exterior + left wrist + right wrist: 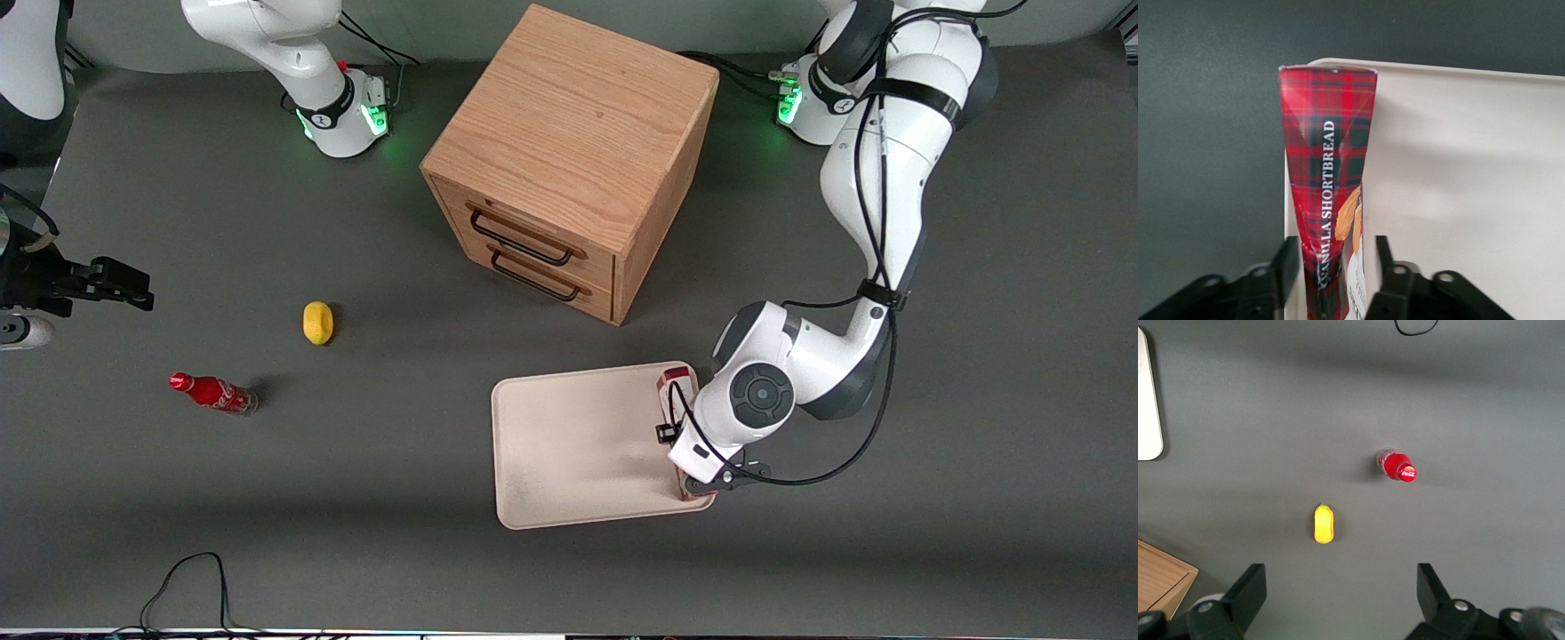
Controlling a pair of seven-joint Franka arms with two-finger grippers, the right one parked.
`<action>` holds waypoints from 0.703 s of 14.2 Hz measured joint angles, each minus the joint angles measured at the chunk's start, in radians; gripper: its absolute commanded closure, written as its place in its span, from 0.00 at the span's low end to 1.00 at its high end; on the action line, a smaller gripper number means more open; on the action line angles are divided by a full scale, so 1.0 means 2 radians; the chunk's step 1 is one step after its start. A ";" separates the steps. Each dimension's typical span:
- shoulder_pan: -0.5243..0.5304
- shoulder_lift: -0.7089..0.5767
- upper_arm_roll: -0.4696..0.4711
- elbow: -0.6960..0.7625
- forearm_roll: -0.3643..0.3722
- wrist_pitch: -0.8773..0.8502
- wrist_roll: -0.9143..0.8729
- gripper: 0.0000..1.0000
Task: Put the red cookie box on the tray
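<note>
The left arm's black two-finger gripper [1331, 270] is releasing the slim red-tartan cardboard cookie box [1330, 193] along the rim of the flat cream plastic tray [1458, 173]; released here, it risks tipping onto the table.

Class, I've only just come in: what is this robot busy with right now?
The left arm's gripper is releasing the red cookie box between its fingers at the tray edge nearest the working arm. The box lies along that rim, partly over the tray. A yellow object, a red soda bottle and a wooden drawer cabinet sit untouched.

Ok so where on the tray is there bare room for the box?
The tray is bare from the red cookie box toward the parked arm's end. It is crowded only along the working arm's edge, where the gripper is releasing the box.
</note>
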 measured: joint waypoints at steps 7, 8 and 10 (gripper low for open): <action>0.003 -0.008 0.002 0.001 0.002 -0.004 0.000 0.00; 0.005 -0.016 0.003 -0.001 0.002 -0.017 0.000 0.00; 0.013 -0.046 0.003 -0.011 0.003 -0.054 0.001 0.00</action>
